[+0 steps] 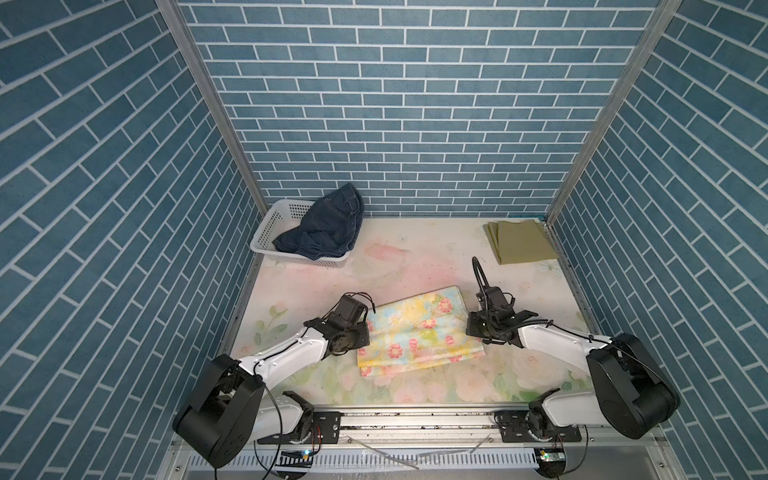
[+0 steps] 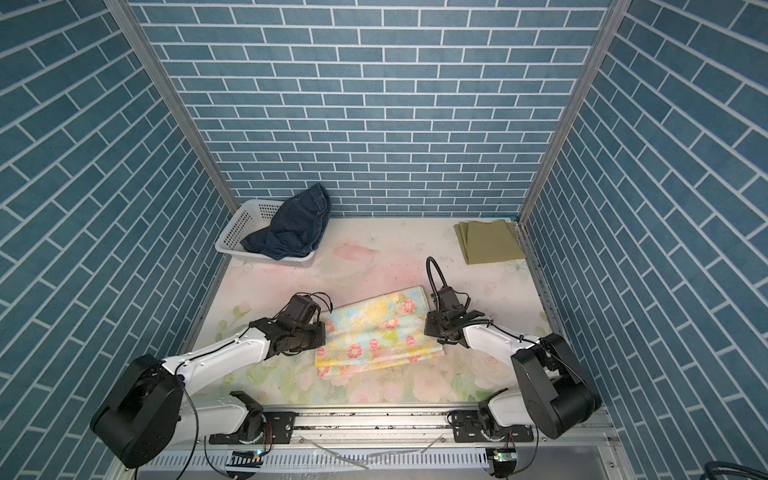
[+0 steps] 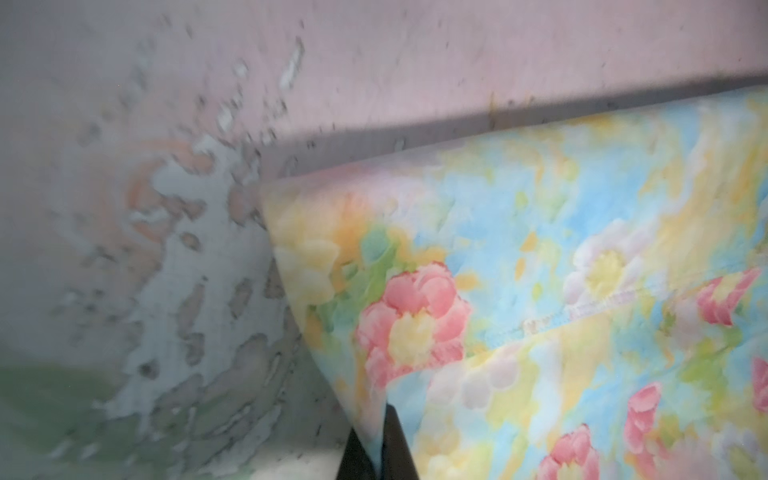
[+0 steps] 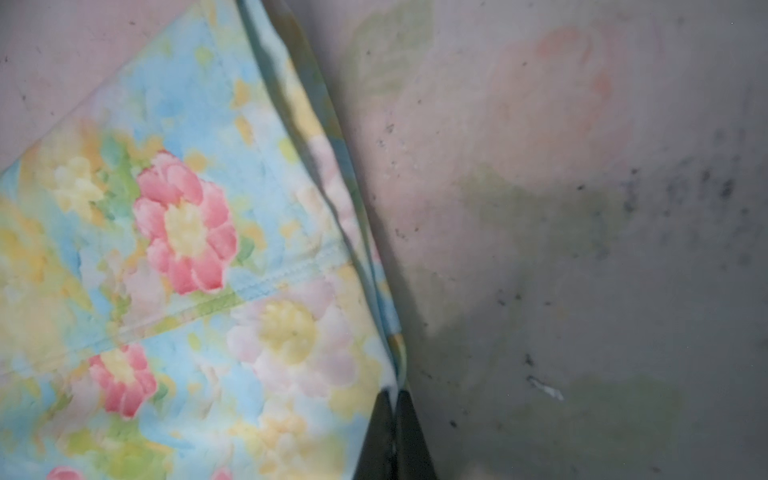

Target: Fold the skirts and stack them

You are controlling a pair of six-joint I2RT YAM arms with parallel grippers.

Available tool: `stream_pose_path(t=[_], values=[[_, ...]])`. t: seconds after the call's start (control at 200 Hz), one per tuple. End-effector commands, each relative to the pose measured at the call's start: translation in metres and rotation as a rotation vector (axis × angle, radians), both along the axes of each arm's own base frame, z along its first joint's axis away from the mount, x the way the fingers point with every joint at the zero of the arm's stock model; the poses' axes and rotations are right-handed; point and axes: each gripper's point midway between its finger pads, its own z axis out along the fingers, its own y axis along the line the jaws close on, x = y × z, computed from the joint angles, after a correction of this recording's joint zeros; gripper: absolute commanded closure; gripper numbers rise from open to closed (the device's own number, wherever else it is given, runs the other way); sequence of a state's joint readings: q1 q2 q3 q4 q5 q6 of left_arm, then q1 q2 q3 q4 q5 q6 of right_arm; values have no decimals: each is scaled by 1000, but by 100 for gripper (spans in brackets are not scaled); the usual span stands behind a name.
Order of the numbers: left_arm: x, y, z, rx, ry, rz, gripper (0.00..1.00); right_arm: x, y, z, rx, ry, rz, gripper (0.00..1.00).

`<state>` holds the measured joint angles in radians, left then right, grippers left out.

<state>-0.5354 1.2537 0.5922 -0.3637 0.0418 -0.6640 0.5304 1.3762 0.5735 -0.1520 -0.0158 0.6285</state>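
Fold step in hand: floral skirt [image 1: 417,332], part-folded at mid-table [image 1: 415,257], pinched at opposite edges by left gripper [image 3: 376,451] and right gripper [image 4: 394,419]; next move probably needs the left edge carried over onto the right half.

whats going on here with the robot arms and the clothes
Two robot arms are folding skirts. The left gripper and right gripper are each pinched shut on a side edge of the floral skirt, which lies partly folded on the table. A green skirt sits folded in the far right corner; a denim skirt is heaped in the white basket far left.
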Motion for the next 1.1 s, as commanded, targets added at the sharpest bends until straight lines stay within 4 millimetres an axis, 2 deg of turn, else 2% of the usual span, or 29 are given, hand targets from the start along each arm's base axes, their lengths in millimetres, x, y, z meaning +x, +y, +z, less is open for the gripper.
stream_pose_path(t=[0.0, 0.165, 0.3, 0.4, 0.475, 0.58, 0.675, 0.775, 0.835, 0.9, 0.995, 1.095], values=[[1, 38, 17, 222, 5, -9, 100, -6, -1, -7, -6, 19, -38, 100], [24, 32, 39, 260, -38, -39, 100, -4, 28, -7, 67, 7, -36, 100], [44, 19, 60, 257, -87, -60, 100, 2, 49, 0, 108, -13, -24, 100], [55, 4, 75, 283, -114, -104, 100, 7, 58, 8, 132, -26, -19, 77], [59, -13, 80, 312, -125, -149, 100, 7, 57, 12, 124, -36, -15, 64], [61, -39, 80, 377, -134, -217, 100, 7, 45, 18, 85, -57, -34, 51], [62, -66, 74, 420, -128, -282, 100, 5, 31, 18, 67, -69, -78, 47], [59, -93, 69, 455, -125, -343, 100, 5, 19, 10, 89, -66, -124, 49], [56, -111, 65, 429, -125, -373, 100, 6, 17, 4, 120, -55, -139, 56], [51, -128, 62, 389, -117, -405, 100, 8, 20, 0, 155, -56, -135, 64], [48, -143, 62, 382, -120, -430, 100, 14, 28, -4, 196, -69, -120, 77], [44, -161, 63, 311, -115, -450, 100, 19, 39, -7, 249, -74, -105, 87]])
